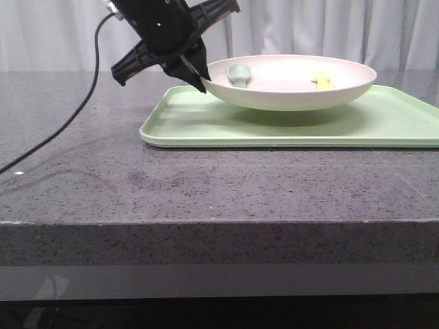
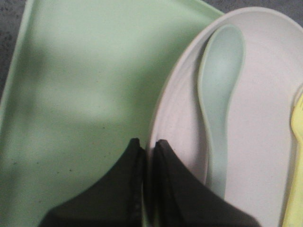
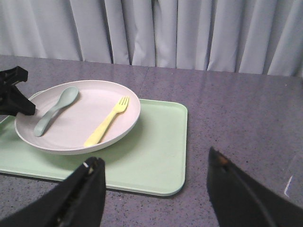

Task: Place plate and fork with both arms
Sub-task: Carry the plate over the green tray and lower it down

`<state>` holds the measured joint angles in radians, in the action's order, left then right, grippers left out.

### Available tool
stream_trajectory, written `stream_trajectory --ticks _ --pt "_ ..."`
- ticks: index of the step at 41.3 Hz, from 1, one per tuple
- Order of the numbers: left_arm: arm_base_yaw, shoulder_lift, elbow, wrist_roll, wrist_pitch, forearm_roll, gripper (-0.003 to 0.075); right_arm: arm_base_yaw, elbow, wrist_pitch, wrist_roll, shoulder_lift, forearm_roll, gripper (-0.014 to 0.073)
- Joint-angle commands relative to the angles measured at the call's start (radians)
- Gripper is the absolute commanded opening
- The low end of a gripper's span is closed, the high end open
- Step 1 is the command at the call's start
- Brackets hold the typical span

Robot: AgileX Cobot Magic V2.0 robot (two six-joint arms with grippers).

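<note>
Clenched on the near-left rim of the plate, the left claw pinches the raised edge between its two fingers; the left wrist view shows the rim running up into the narrow slot between them. A rim pinch looks like the only purchase such a wide, shallow dish offers, and it leaves the bowl clear. From the front the plate appears held a little above the light-green tray, with shadow beneath it, though whether its far side touches the tray I cannot tell.

Inside the plate lie the yellow fork and a pale grey-green spoon, apart from one another, the spoon nearer the gripped edge. The fork lies in the open middle, handle toward the right arm, probably so that it can be reached from that side.

Right claw is released, fingers spread wide, hanging over the near edge of the tray and the table, touching nothing.
</note>
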<state>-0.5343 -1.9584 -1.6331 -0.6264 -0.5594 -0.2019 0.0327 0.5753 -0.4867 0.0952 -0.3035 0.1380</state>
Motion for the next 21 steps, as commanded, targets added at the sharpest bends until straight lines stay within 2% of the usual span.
stream_trajectory --ticks 1,14,16,21 --pt "-0.013 0.047 -0.039 -0.035 0.098 -0.008 -0.002 0.003 0.034 0.084 0.014 -0.018 -0.002 0.0489" --pt "-0.013 0.016 -0.039 -0.035 0.059 -0.003 -0.0001 0.003 0.034 0.082 0.014 -0.018 -0.002 0.0489" --pt "-0.013 0.016 -0.039 -0.035 0.059 -0.003 0.0034 0.003 0.034 0.082 0.014 -0.018 -0.002 0.0489" --pt "-0.013 0.016 -0.039 -0.035 0.057 0.023 0.0182 0.003 0.034 0.082 0.014 -0.018 -0.002 0.0489"
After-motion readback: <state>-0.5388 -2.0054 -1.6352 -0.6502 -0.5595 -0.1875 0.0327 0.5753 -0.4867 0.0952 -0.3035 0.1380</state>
